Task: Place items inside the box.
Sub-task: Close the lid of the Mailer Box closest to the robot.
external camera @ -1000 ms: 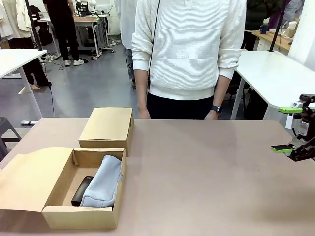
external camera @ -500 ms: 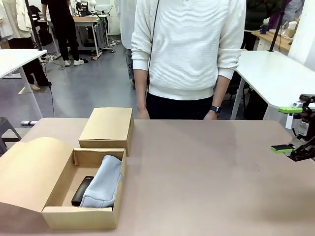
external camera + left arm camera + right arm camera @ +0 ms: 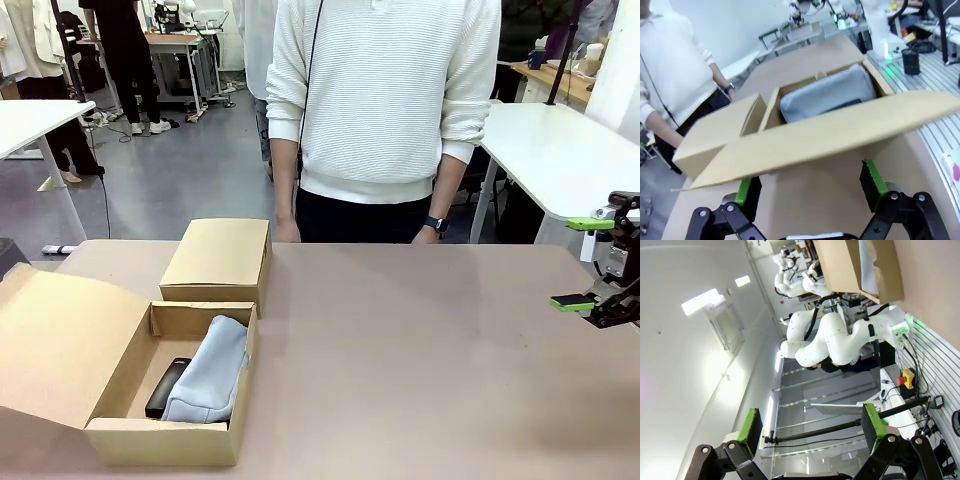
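- The box [image 3: 170,440] sits at the worktop's [image 3: 420,350] near left corner, its lid flap [image 3: 60,340] raised at a slant.
- Inside lie a grey pouch [image 3: 208,372] and a black stapler [image 3: 167,388], touching.
- The left hand [image 3: 810,187] is released, fingers spread under the flap.
- The right hand [image 3: 585,262] hangs released at the right edge, holding nothing.
- A squarer box [image 3: 218,258] stands just behind.

Brown cardboard box [image 3: 120,400], lid flap [image 3: 60,345] same plain brown. Inside: pale grey-blue fabric pouch [image 3: 208,372], black stapler [image 3: 167,388]. Second box [image 3: 218,258] matching brown. Tabletop [image 3: 430,350] dull pinkish-tan. Right gripper [image 3: 585,262] black, bright green pads. Person's sweater [image 3: 385,90] white, fine ribbed; dark wristwatch [image 3: 437,222].
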`<move>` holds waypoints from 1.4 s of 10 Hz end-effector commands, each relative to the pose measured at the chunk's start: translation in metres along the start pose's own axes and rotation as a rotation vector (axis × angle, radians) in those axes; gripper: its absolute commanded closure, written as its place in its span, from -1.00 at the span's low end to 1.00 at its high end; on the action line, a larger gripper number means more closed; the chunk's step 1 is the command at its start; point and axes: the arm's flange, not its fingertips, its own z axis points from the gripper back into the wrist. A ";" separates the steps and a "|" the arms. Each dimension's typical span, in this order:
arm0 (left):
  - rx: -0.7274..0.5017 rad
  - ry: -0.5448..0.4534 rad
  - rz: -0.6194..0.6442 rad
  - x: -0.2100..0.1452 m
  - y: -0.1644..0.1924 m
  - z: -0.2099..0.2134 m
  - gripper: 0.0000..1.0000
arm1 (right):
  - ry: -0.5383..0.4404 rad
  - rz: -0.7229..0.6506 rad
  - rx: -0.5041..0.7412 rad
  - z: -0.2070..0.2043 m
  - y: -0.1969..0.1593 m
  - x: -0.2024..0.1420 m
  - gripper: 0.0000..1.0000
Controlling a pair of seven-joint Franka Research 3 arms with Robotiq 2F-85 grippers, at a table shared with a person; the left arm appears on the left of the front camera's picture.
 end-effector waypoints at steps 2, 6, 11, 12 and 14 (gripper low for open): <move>-0.028 -0.072 -0.035 0.034 0.002 -0.020 -1.00 | -0.001 -0.015 0.018 -0.001 0.006 -0.001 -1.00; -0.173 -0.043 -0.017 0.065 0.013 -0.094 -1.00 | -0.001 -0.015 0.018 -0.001 0.006 -0.001 -1.00; -0.073 -0.021 0.248 0.082 0.026 -0.147 -1.00 | -0.001 -0.015 0.018 -0.001 0.006 -0.001 -1.00; -0.066 -0.007 0.280 0.083 0.022 -0.155 -1.00 | -0.001 -0.015 0.018 -0.001 0.006 -0.001 -1.00; -0.034 0.014 0.334 0.091 0.011 -0.178 -1.00 | -0.001 -0.015 0.018 -0.001 0.006 -0.001 -1.00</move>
